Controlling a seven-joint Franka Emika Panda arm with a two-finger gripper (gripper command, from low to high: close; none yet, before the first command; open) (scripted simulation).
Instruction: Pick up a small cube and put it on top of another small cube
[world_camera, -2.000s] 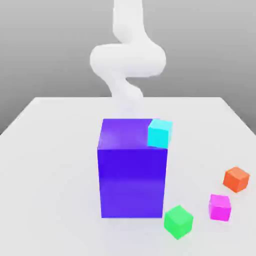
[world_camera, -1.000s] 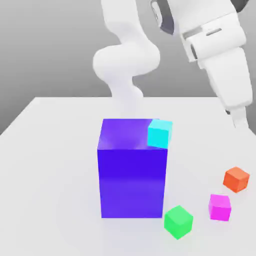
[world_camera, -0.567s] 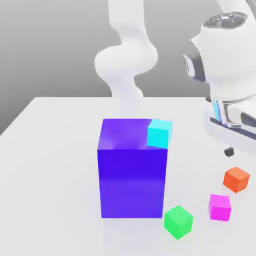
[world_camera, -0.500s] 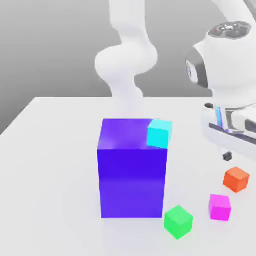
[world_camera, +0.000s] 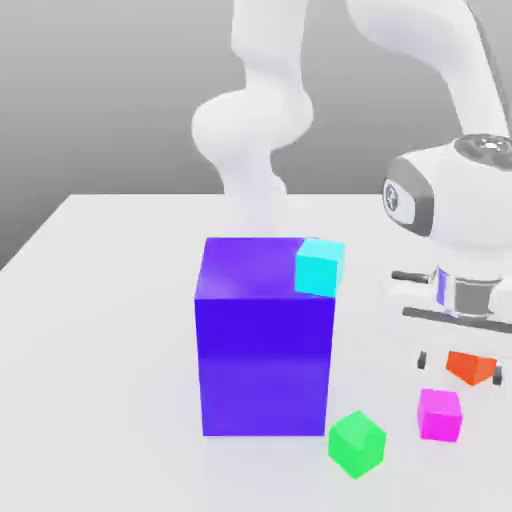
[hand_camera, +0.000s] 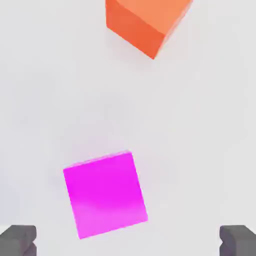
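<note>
Magenta cube (hand_camera: 105, 194) beneath spread claw (hand_camera: 128, 240)

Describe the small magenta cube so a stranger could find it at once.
Start at the big blue-purple block in the middle of the white table. Toward the exterior view's right, three small cubes sit on the table. The magenta cube lies between the green cube and the orange cube, and is the only pink one.

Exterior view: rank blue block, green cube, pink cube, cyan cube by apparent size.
1. Blue block, by far the largest.
2. Green cube, slightly bigger-looking, but it sits nearest the camera, so unsure.
3. Cyan cube and pink cube look about alike; no ranking between them.
</note>
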